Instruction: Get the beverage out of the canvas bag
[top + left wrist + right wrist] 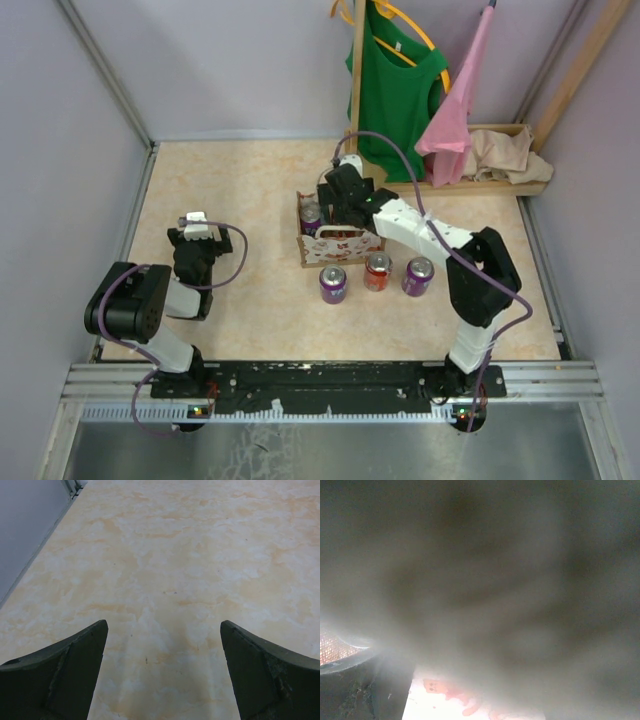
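Right gripper (338,203) sits inside the canvas bag (340,246), its grip mostly open, whether closing or holding anything impossible to tell; left gripper (163,626) hangs released, fingers spread.

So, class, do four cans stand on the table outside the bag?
No, only two purple cans and one red can stand before the bag.

Green shirt (400,95), pink cloth (457,120), beige cloth (508,155).
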Controlling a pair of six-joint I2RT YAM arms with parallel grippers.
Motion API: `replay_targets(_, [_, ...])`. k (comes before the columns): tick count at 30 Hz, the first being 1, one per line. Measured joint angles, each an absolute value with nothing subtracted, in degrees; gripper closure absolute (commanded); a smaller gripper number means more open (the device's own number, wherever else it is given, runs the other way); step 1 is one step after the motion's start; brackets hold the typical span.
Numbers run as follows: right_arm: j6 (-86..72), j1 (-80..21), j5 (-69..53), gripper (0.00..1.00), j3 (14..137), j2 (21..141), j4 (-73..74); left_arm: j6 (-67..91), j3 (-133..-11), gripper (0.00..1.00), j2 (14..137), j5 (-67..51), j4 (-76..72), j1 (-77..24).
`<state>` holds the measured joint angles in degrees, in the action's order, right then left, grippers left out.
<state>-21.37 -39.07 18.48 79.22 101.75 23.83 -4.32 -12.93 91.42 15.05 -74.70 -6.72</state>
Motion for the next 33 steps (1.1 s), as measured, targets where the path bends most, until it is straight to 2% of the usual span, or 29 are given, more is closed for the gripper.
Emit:
replay_targets(16, [-22.3,-38.1,19.4,0.22,79.2,105.1,22.7,-4.3,-12.9,0.00,91.4,15.0,-74.7,-6.7])
replay_targets(22, [-22.6,-38.1,19.5,0.46,79.2,105.6,22.3,-4.3,-12.9,0.00,91.4,15.0,-74.7,-6.7])
replay_targets(24, [-22.7,-38.1,19.7,0.58,79.2,105.6,22.3,-4.3,-12.9,0.00,91.4,15.0,-74.7,-6.7])
replay_targets(28, [-22.6,-38.1,19.9,0.95,79.2,105.6,22.3,-4.3,-12.9,0.00,91.4,15.0,-74.7,-6.7])
replay_targets(29, [-22.6,-38.1,19.9,1.00,79.2,105.6,22.3,-4.3,-12.9,0.00,91.4,15.0,-74.7,-6.7])
replay_targets(33, [-22.5,-38.1,19.9,1.00,79.2,105.6,22.2,-4.3,-12.9,0.00,91.4,15.0,-74.7,-6.7])
